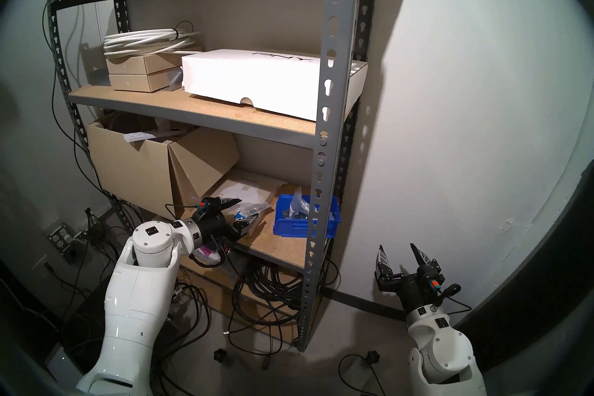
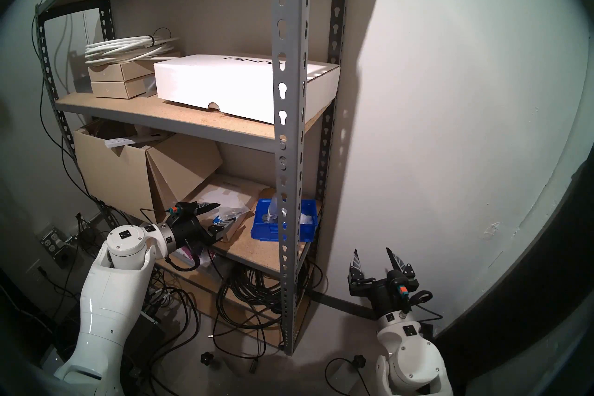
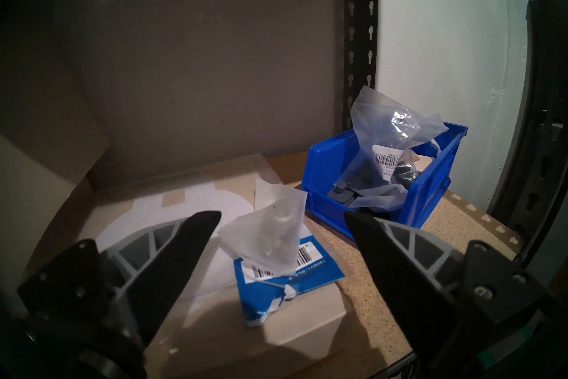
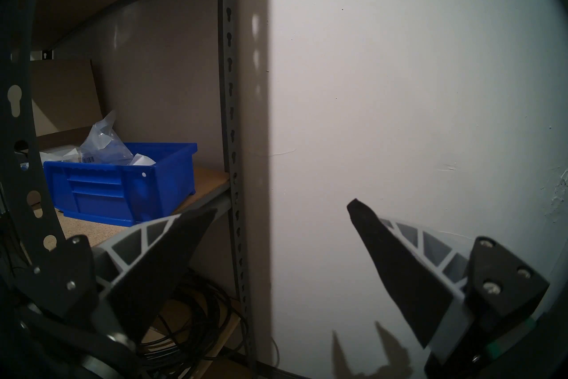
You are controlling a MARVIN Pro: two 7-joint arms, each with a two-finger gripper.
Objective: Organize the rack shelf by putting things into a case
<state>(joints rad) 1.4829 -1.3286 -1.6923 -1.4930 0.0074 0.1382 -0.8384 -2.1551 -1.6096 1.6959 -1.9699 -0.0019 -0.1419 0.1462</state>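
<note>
**Desk:** What am I looking at, biggest thing first?

**Operator:** The rack shelf (image 1: 331, 115), grey uprights and particleboard boards. On its lower board, from my head view, a flat cardboard box (image 3: 196, 329) lies left of the blue case (image 1: 305, 218), which stands near the front right upright.

**Desk:** And the bags?

**Operator:** One clear bag with a barcode label (image 3: 390, 138) sticks up out of the case, already inside. A second clear bag (image 3: 270, 233) sits on the flat box, on top of a torn blue packet (image 3: 276, 280).

**Desk:** Your tools?

**Operator:** My left gripper (image 3: 281, 223) is spread wide, empty, one finger either side of that second bag in the wrist view; I cannot tell whether either finger touches it. My right gripper (image 4: 281, 215) hangs outside the rack beside the white wall (image 4: 399, 92), fingers parted, holding nothing.
</note>
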